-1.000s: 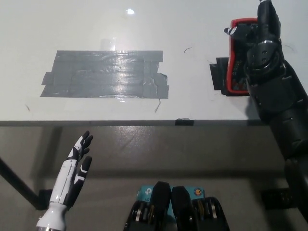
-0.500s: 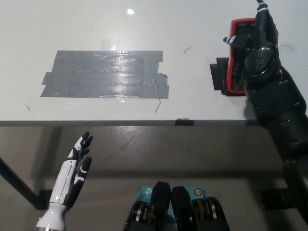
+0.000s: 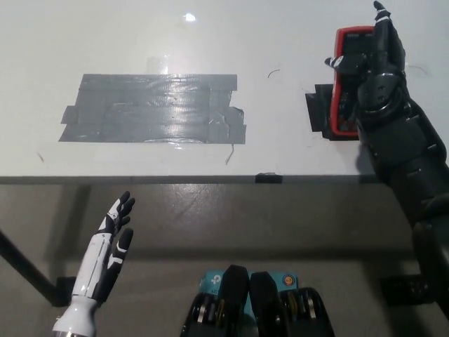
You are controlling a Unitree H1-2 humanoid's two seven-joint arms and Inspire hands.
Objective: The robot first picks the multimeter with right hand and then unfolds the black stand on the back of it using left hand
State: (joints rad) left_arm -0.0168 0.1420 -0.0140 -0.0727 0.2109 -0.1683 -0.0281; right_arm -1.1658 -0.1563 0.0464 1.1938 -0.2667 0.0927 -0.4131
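The multimeter (image 3: 346, 81) lies at the table's (image 3: 280, 42) far right, long axis running away from me, directly under my right hand (image 3: 375, 67). That hand's fingers are spread over it, nothing gripped yet. My left hand (image 3: 112, 239) idles open below the table edge, much farther off.
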